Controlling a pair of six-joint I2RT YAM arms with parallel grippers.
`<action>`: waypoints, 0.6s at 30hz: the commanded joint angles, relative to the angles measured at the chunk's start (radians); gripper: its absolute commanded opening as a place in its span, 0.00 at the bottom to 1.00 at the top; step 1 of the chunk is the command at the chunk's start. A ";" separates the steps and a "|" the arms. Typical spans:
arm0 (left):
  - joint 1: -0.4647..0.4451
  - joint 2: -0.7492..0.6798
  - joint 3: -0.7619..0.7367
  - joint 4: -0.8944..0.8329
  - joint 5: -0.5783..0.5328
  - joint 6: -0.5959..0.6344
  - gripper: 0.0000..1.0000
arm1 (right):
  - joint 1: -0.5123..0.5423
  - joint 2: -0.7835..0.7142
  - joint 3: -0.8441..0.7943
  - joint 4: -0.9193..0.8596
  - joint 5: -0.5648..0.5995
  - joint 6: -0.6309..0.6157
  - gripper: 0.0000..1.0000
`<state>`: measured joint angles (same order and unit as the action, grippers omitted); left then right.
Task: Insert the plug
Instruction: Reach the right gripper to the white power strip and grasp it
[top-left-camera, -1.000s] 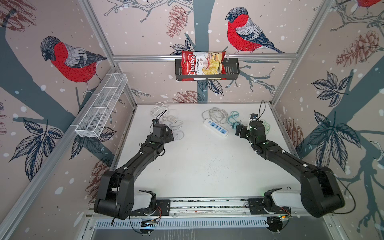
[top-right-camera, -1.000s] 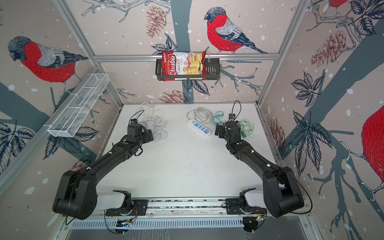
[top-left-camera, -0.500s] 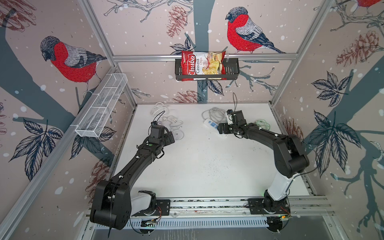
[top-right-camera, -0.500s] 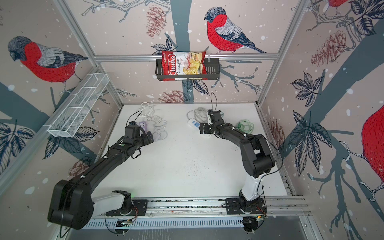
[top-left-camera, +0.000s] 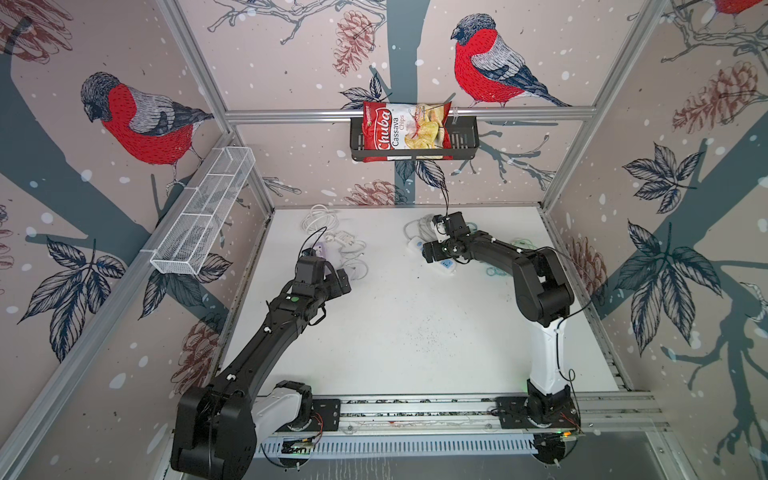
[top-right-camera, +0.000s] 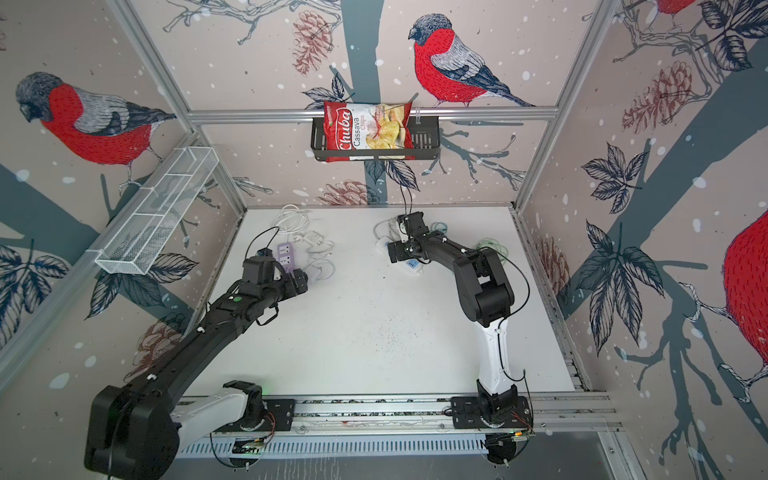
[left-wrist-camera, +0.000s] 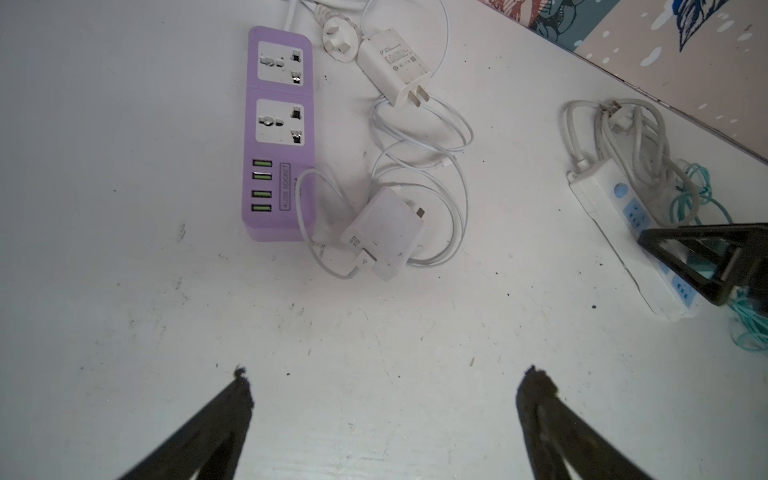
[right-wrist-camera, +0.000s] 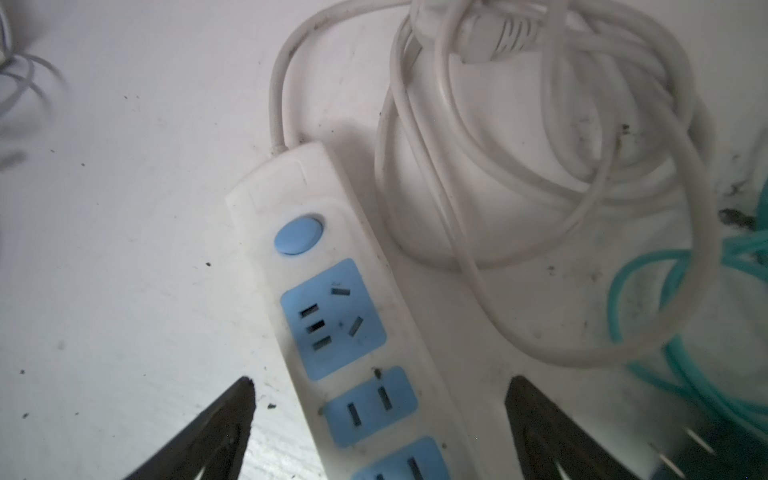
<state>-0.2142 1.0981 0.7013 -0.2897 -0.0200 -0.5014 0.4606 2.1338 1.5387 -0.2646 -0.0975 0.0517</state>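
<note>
Though poised with left gripper (left-wrist-camera: 386, 374) and right gripper (right-wrist-camera: 382, 381) spread wide and empty, barely begun: plug (left-wrist-camera: 386, 226) neither grasped nor inserted

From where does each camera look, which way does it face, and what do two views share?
Top views: high in front, facing down at the table; both arms show.
Left wrist: behind the left tool, facing the purple strip; its fingertips show.
Right wrist: behind the right tool, over the blue-white strip; its fingertips show.
Shared: both wrist views show the blue-white strip.
</note>
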 joint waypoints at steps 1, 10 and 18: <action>-0.001 -0.025 -0.011 -0.006 0.058 -0.033 0.98 | 0.009 0.028 0.035 -0.029 0.016 -0.026 0.94; 0.000 -0.055 -0.044 0.011 0.075 -0.057 0.98 | 0.036 0.128 0.155 -0.102 0.023 -0.072 0.80; 0.000 -0.060 -0.030 -0.029 0.050 -0.093 0.98 | 0.115 0.110 0.112 -0.106 0.048 -0.108 0.48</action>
<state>-0.2142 1.0420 0.6598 -0.2977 0.0479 -0.5728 0.5575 2.2536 1.6665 -0.3286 -0.0631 -0.0441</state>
